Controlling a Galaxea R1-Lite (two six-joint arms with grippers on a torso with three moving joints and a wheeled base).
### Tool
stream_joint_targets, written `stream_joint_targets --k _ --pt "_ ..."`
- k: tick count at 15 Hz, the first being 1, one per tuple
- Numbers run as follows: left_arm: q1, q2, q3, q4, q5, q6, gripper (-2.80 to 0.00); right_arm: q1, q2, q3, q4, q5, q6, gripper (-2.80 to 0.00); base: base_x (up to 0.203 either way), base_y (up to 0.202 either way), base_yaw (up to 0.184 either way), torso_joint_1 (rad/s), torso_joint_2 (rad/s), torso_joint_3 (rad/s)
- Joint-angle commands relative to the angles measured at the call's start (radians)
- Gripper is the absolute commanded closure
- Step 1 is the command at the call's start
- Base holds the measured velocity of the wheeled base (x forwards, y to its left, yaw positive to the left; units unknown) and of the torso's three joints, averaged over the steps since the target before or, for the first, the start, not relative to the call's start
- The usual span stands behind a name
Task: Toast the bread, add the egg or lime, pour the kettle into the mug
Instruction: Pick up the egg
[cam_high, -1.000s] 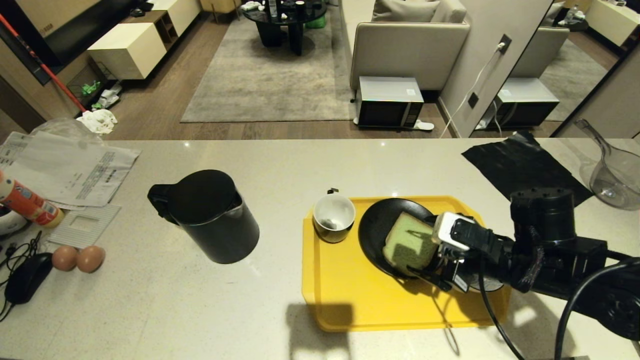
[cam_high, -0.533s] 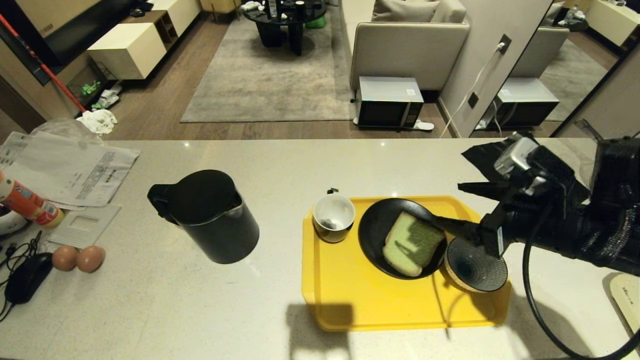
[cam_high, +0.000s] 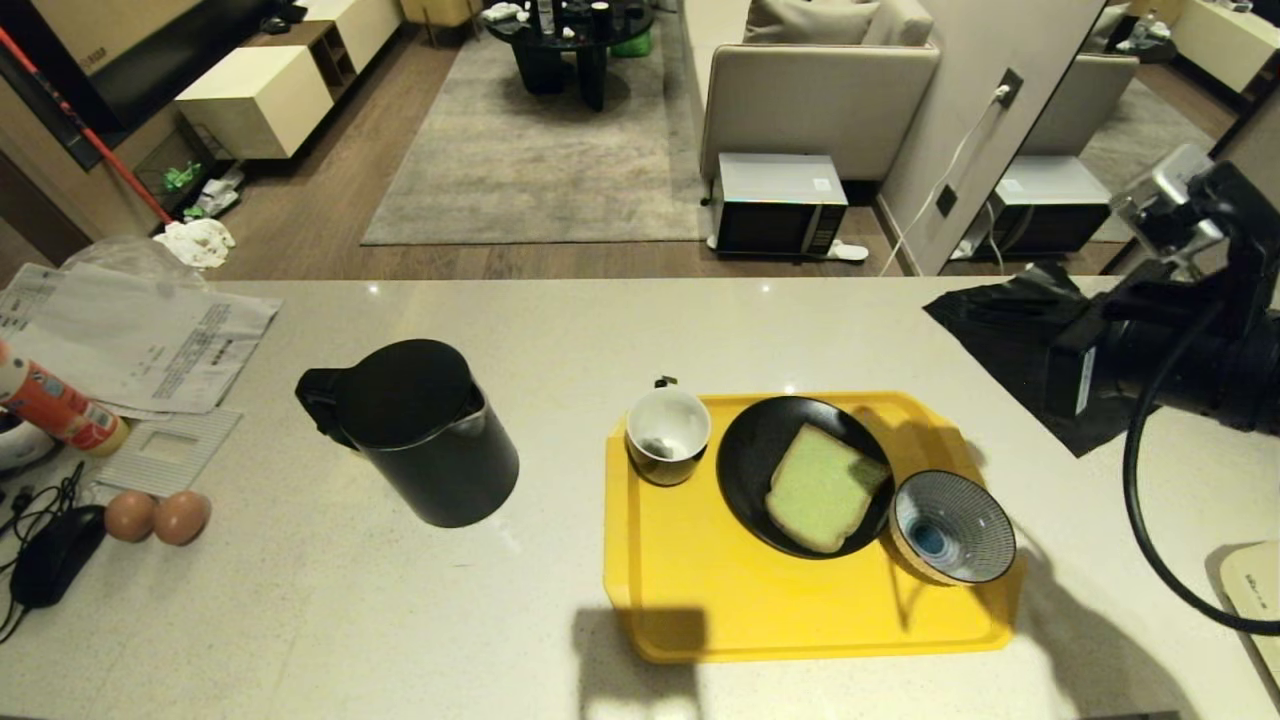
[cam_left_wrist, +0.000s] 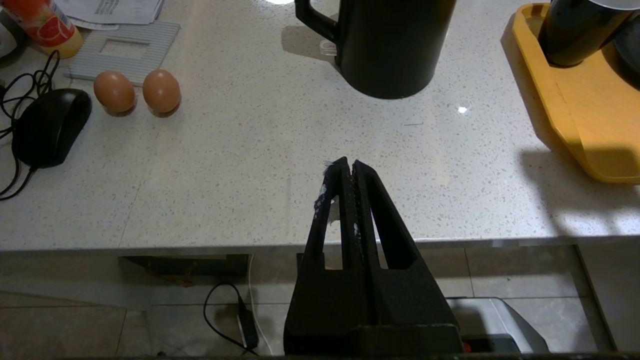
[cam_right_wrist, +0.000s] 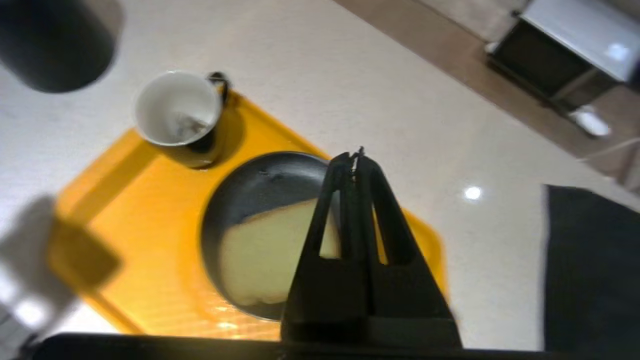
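Note:
The pale green bread (cam_high: 826, 487) lies flat on a black plate (cam_high: 750, 450) on the yellow tray (cam_high: 680, 600). The mug (cam_high: 668, 435), white inside, stands at the tray's far left corner. Left of the tray stands the black kettle (cam_high: 420, 430) with its lid on. My right arm (cam_high: 1180, 340) hangs raised over the counter's right end. Its gripper (cam_right_wrist: 354, 157) is shut on nothing, high above the plate's edge. The left gripper (cam_left_wrist: 348, 164) is parked shut at the counter's near edge. The lime is out of view.
A blue-and-white striped bowl (cam_high: 950, 525) sits on the tray against the plate's right side. Two plain brown eggs (cam_high: 155, 516), a black mouse (cam_high: 55, 555), papers (cam_high: 140, 340) and an orange bottle (cam_high: 55, 405) crowd the left end. A black sheet (cam_high: 1020, 320) lies at the far right.
My right gripper has lifted away from the bread on the plate, drawn back up and to the right, and closed. The bread stays on the plate. The left arm has not moved.

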Motion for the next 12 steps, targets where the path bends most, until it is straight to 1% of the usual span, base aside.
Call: stream_joint_targets --k 1,2,3,5,6,7,8,10,12 --pt "0.000 -0.001 0.000 0.000 0.001 0.001 0.00 -0.061 -0.027 -0.047 0.013 -0.098 -0.001 0.00 0.000 0.000 0.000 0.000 0.00 0.000" --pt "0.000 -0.001 0.000 0.000 0.000 -0.001 0.00 -0.097 -0.032 -0.073 0.047 -0.164 0.002 0.00 0.000 0.000 0.000 0.000 0.00 0.000" --pt "0.000 -0.001 0.000 0.000 0.000 -0.001 0.00 -0.136 -0.040 -0.105 0.105 -0.212 0.026 0.00 0.000 0.000 0.000 0.000 0.00 0.000" --pt "0.000 -0.001 0.000 0.000 0.000 0.001 0.00 -0.186 -0.056 -0.160 0.226 -0.292 0.212 0.00 0.000 0.000 0.000 0.000 0.00 0.000" --pt "0.000 -0.001 0.000 0.000 0.001 0.000 0.00 -0.203 -0.071 -0.168 0.285 -0.347 0.255 0.00 0.000 0.000 0.000 0.000 0.00 0.000" --pt "0.000 -0.001 0.000 0.000 0.000 -0.001 0.00 -0.210 -0.097 -0.165 0.339 -0.402 0.272 0.00 0.000 0.000 0.000 0.000 0.00 0.000" --pt "0.000 -0.001 0.000 0.000 0.000 -0.001 0.00 -0.220 -0.119 -0.161 0.388 -0.440 0.289 0.00 0.000 0.000 0.000 0.000 0.00 0.000" --pt "0.000 -0.001 0.000 0.000 0.000 -0.001 0.00 -0.228 -0.152 -0.165 0.462 -0.481 0.341 0.00 0.000 0.000 0.000 0.000 0.00 0.000" --pt "0.000 -0.001 0.000 0.000 0.000 0.001 0.00 -0.224 -0.160 -0.179 0.469 -0.518 0.345 0.00 0.000 0.000 0.000 0.000 0.00 0.000"
